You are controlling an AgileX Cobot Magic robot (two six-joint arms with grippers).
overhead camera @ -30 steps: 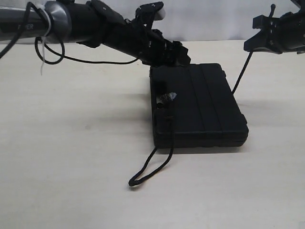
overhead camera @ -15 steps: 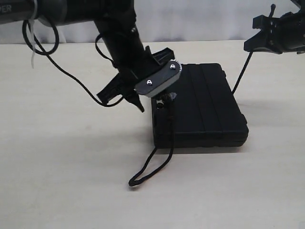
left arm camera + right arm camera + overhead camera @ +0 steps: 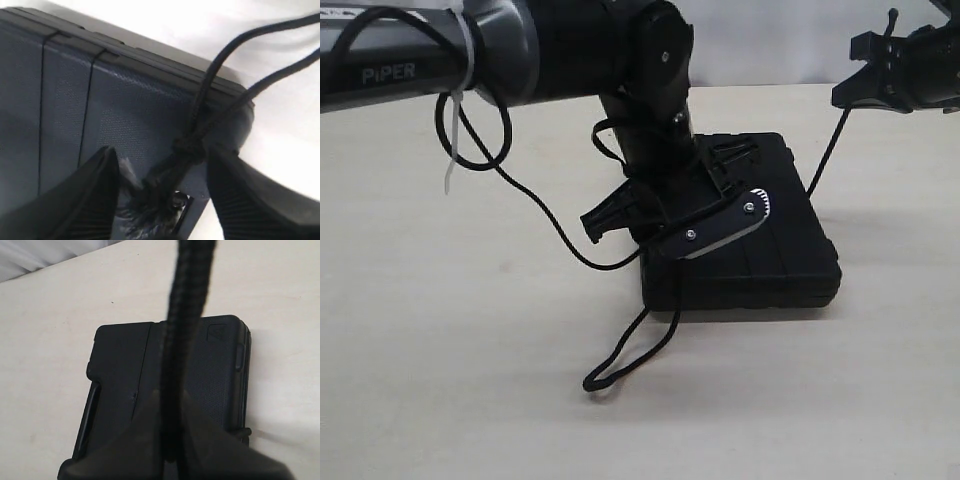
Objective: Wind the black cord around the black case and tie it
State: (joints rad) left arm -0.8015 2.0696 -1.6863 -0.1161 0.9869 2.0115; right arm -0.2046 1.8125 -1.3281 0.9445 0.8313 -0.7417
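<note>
The black case (image 3: 790, 250) lies flat on the table, right of centre. The black cord (image 3: 630, 355) crosses the case's left end, and its loop trails onto the table in front. My left gripper (image 3: 655, 235) points down at that end. In the left wrist view the left gripper (image 3: 162, 155) is open, with its fingers on either side of the cord's frayed knot (image 3: 190, 147) on the case (image 3: 65, 100). My right gripper (image 3: 850, 92) hangs high at the far right. It (image 3: 172, 395) is shut on the cord (image 3: 190, 305), which runs taut down to the case (image 3: 120, 355).
The left arm's glossy cable (image 3: 545, 225) with a white zip tie (image 3: 450, 130) droops over the table, left of the case. The pale table (image 3: 470, 350) stretches left and in front. A white wall stands behind.
The left arm has swung from behind the case down over its left end, so its open fingers now flank the knot. The cord's loop shifted slightly. The right arm has not moved.
</note>
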